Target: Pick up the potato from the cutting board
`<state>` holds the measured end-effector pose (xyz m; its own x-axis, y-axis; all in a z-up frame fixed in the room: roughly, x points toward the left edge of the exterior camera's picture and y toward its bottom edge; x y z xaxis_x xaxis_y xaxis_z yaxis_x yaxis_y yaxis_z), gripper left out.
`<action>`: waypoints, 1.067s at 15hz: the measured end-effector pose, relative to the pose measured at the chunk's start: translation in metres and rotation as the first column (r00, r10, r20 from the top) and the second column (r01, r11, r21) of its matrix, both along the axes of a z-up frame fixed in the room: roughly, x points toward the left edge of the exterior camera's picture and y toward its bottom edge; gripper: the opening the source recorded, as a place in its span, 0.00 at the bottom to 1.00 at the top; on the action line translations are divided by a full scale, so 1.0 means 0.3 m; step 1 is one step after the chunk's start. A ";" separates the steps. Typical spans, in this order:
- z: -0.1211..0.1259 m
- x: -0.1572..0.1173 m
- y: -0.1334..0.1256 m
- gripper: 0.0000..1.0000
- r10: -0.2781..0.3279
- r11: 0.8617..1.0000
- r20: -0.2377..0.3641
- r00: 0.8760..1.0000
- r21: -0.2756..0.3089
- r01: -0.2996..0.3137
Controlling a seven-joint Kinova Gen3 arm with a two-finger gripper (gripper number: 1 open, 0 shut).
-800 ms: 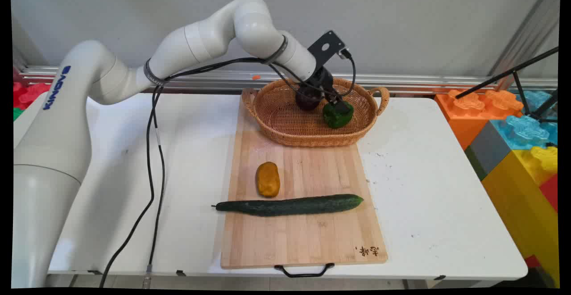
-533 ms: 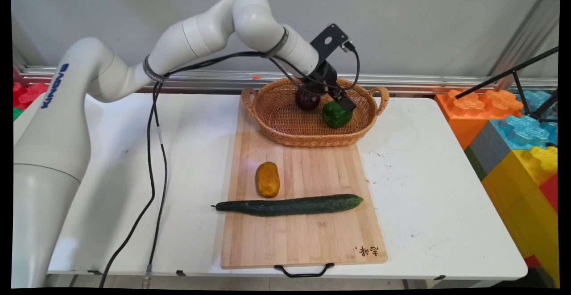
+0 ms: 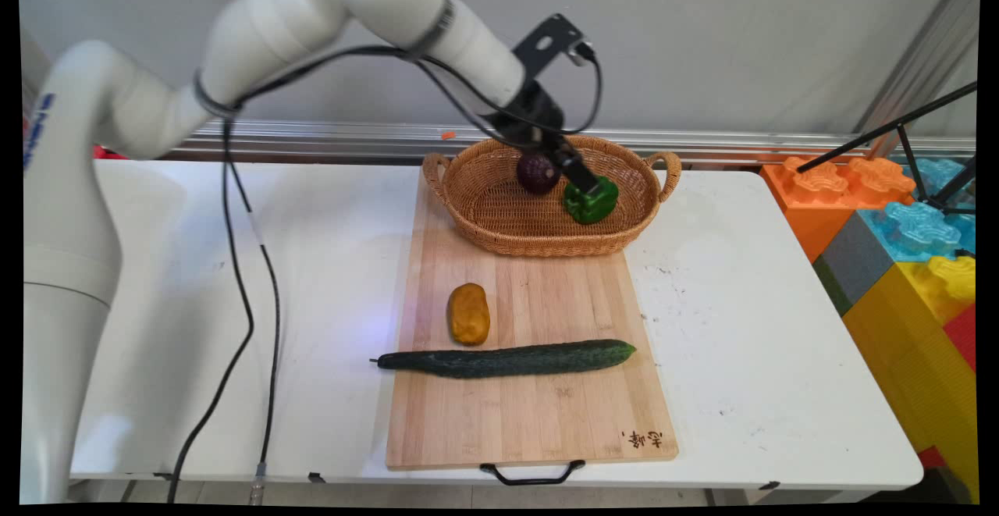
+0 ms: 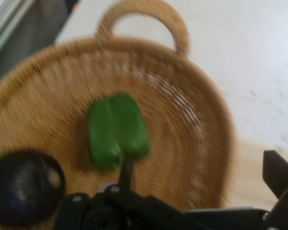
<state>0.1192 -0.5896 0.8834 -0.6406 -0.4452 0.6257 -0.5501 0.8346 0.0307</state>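
Above the wicker basket (image 3: 546,223), the gripper (image 4: 201,179) is being lifted away from the green pepper (image 3: 591,200), its fingers spread wide and nothing held. The pepper is being left lying in the basket beside a dark purple vegetable (image 3: 537,173) (released, apparently). On the cutting board (image 3: 531,414), a cucumber (image 3: 507,359) and potato (image 3: 468,313) are lying.
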 end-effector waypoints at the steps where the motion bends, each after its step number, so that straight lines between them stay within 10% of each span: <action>1: 0.023 0.030 0.029 1.00 -0.006 1.000 0.000 1.000 0.019 0.006; 8: 0.124 0.215 0.207 1.00 -0.104 0.990 0.002 0.995 0.092 0.103; 16: 0.051 0.335 0.342 1.00 -0.308 0.950 0.069 0.949 0.080 0.302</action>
<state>0.2196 -0.4870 0.8988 -0.7990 -0.2601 0.5421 -0.2726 0.9603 0.0591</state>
